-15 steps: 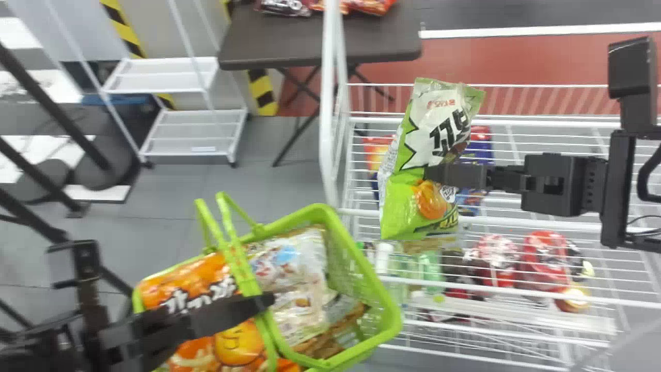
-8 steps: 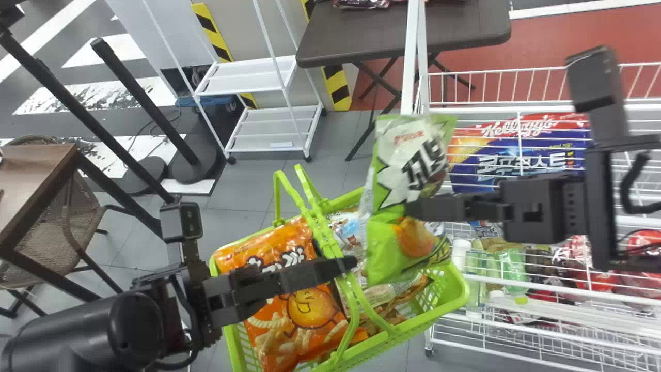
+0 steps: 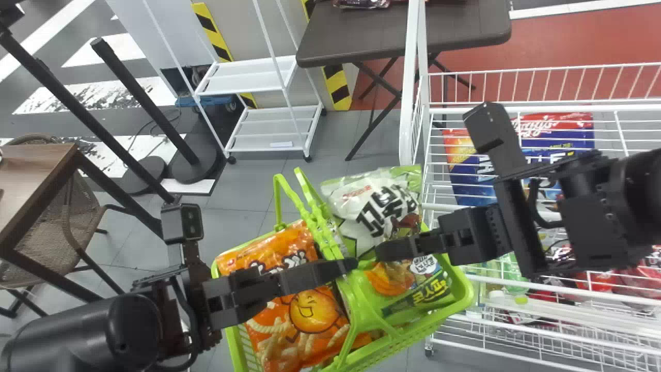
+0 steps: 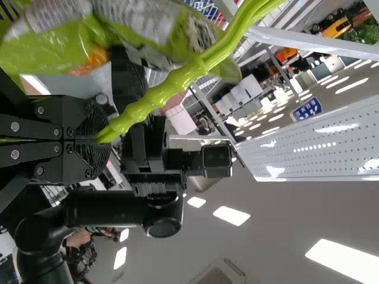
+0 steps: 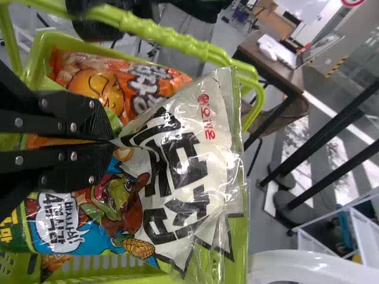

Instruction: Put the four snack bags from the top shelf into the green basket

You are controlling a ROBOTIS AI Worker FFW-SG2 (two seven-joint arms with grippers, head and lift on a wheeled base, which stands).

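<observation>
Right gripper (image 3: 378, 252) pinches the green bag (image 3: 369, 214) over the basket (image 3: 467, 289); left gripper (image 3: 355, 264) squeezes the handle (image 3: 316, 223). Bag hides some basket.

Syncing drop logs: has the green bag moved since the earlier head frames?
Yes: against the rack post, the green bag is lower in view and farther left, at the basket.

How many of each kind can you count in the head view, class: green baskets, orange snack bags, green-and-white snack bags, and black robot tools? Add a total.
Green basket: 1
Orange snack bag: 1
Green-and-white snack bag: 1
Black tools, left tool and right tool: 2
Total: 5
</observation>
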